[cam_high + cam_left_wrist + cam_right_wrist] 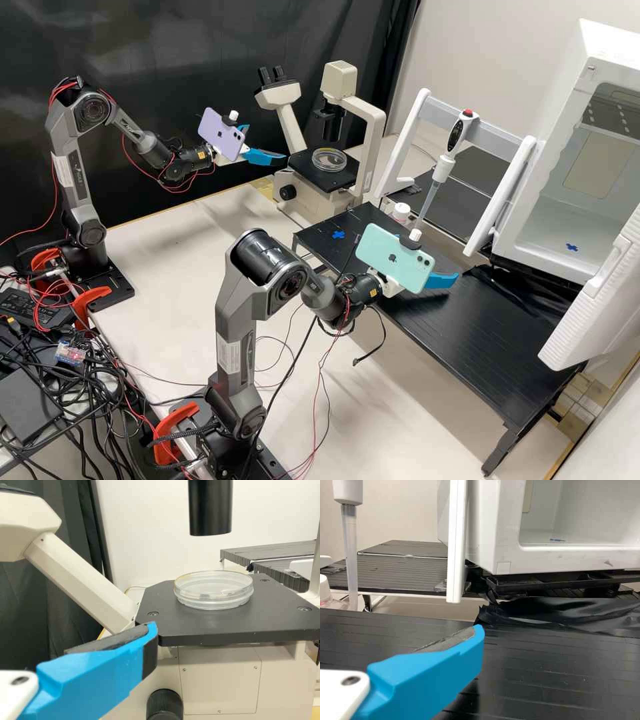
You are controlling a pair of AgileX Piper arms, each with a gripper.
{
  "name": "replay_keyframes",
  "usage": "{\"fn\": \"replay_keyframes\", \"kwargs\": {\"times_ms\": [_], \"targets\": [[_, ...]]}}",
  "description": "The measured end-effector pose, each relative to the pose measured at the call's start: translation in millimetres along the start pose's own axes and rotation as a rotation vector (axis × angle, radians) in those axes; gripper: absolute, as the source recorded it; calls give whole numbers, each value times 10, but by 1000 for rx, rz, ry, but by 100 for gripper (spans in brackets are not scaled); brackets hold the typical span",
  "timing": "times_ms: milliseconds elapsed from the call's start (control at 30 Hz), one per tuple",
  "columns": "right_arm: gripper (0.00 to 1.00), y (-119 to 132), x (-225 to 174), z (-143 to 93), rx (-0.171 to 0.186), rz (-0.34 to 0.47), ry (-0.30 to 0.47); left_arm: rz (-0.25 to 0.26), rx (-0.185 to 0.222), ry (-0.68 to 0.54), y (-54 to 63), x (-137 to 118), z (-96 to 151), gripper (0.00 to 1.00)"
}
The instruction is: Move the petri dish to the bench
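Note:
A clear round petri dish (329,159) lies flat on the microscope's black stage (313,175). My left gripper (268,143) is open and empty, a short way left of the stage. In the left wrist view the dish (214,590) rests beyond the blue finger of my left gripper (151,635), not touching it. My right gripper (441,281) hangs open over the black raised bench (467,333), partly hidden by a green phone. In the right wrist view one finger of the right gripper (479,636) shows above the dark ribbed bench surface (560,675).
The microscope's black tube (211,507) hangs over the dish. A blue cross (339,235) marks the raised bench's far left part. A pipette (437,180) and small white-capped bottle (401,212) stand behind it. A white open-doored chamber (567,220) is at the right.

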Motion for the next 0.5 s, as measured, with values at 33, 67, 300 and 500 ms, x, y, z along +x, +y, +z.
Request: {"fn": "replay_keyframes", "kwargs": {"times_ms": [33,67,300,500], "targets": [[100,0,0,0,0,0,0,0,0,0,0,0,0,100],[100,0,0,0,0,0,0,0,0,0,0,0,0,100],[100,-19,-20,-1,0,-6,0,0,0,0,0,0,0,100],[100,-112,-159,-209,5,-35,69,0,0,0,0,0,0,100]]}}
